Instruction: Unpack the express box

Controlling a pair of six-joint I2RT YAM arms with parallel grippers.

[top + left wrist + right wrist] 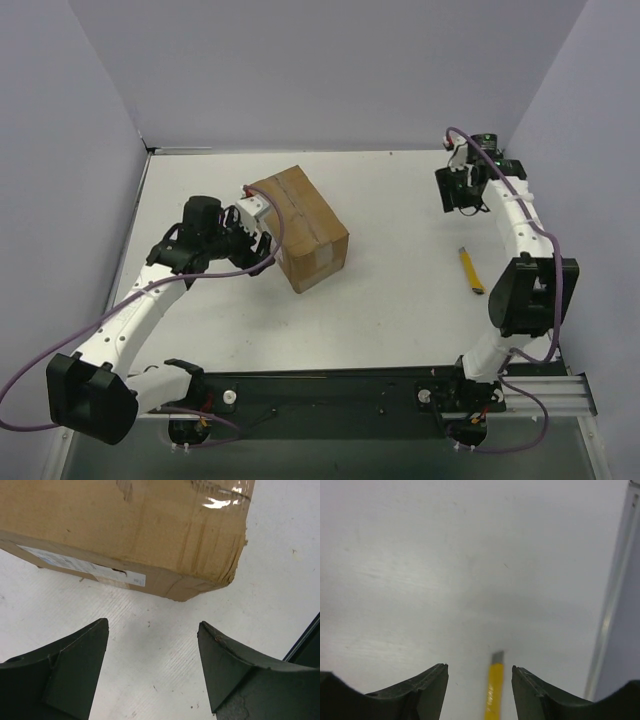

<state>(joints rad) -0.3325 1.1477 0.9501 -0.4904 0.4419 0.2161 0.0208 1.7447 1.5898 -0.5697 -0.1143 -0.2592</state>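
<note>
The express box [303,226] is a brown closed carton lying left of the table's middle, with a clear tape seam along its top. In the left wrist view the box [140,525] fills the top, with a pale label [85,565] on its lower side. My left gripper [260,235] is open and empty at the box's left side. In its own view the gripper [152,622] stands a short way off the box's corner, over bare table. My right gripper [462,198] is open and empty, held above the table at the far right, well away from the box.
A yellow utility knife [470,268] lies on the table at the right. In the right wrist view it [495,692] shows below, between my right gripper's [480,666] fingers. Grey walls close the table on three sides.
</note>
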